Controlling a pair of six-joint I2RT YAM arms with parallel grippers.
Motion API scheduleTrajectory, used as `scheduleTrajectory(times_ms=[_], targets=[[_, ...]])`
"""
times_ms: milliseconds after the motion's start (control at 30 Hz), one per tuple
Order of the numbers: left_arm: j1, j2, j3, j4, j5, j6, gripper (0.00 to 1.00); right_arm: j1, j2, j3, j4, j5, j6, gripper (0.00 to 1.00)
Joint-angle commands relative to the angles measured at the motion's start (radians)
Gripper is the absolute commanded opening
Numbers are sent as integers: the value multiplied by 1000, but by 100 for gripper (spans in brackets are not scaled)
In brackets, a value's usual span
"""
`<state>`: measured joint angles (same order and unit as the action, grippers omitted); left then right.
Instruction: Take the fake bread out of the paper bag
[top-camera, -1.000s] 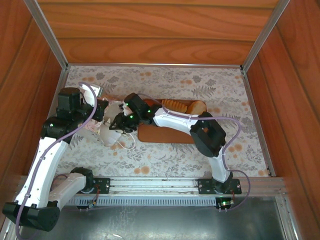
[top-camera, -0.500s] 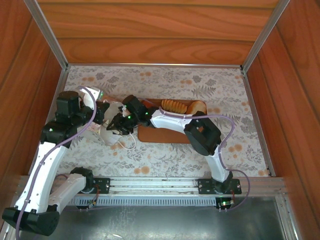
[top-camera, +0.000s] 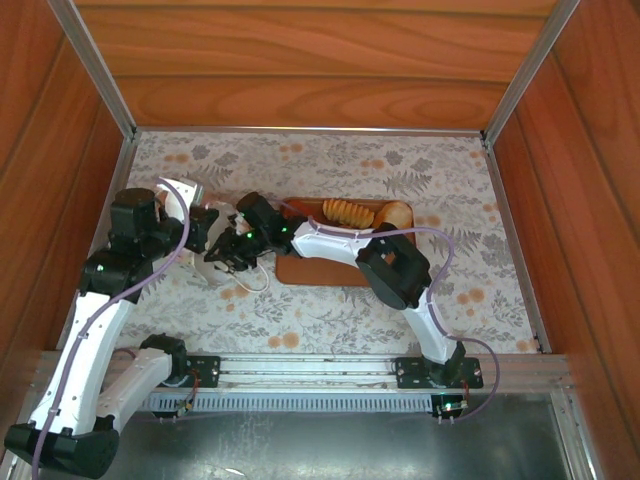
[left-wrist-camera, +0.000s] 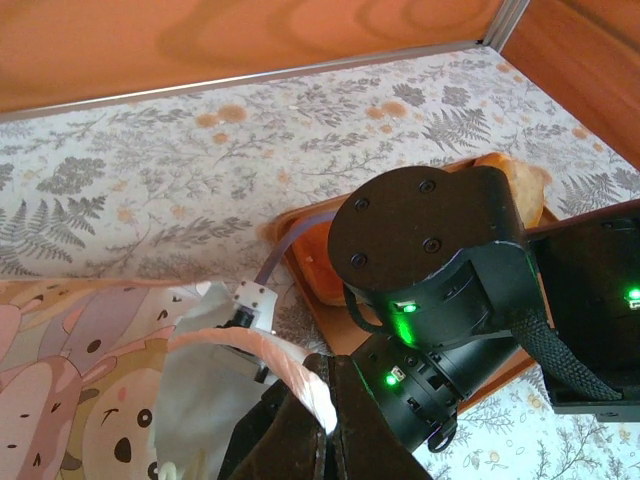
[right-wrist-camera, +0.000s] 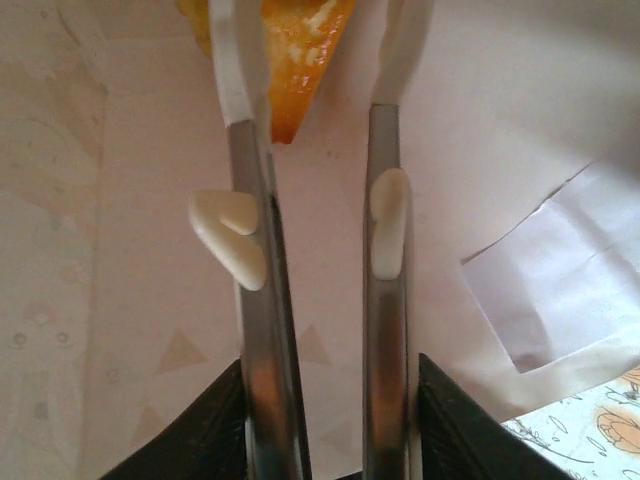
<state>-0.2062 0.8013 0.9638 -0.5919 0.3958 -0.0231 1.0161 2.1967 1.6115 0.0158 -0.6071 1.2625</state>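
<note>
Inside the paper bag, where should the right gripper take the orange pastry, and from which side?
Straight in through the mouth of the paper bag, as the right gripper points. The fake bread shows a tapering tip toward the fingers; probably push deeper and close across its thicker body.

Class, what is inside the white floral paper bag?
The right gripper is inside, a golden-orange toy pastry between its open fingers. Walls of the paper bag hide any other contents.
</note>
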Motion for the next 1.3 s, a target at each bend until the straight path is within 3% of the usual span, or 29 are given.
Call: scheduleTrajectory(times_ms=[0,233,467,667,833,1067,1267], targets=[[-9,-29,4,35,20,-9,0,6,3,-6,19,-12,10,34],[-9,-56,-2,35,-23,-9,0,-13,-86,-33,-107,50,-128,24],[-9,-75,-28,33,-55,-18,0,-34,-280,-145,-261,237,-339,24],[-9,-77,-33,34,-57,-24,0,-36,-340,-215,-327,309,-385,24],[-9,-61,-18,35,-55,-19,0,-36,-337,-240,-305,284,-363,25],[-10,-34,-4,35,-41,-25,0,-56,-307,-249,-240,205,-304,44],[-9,-32,-8,34,-37,-23,0,-57,-275,-254,-138,104,-262,47]])
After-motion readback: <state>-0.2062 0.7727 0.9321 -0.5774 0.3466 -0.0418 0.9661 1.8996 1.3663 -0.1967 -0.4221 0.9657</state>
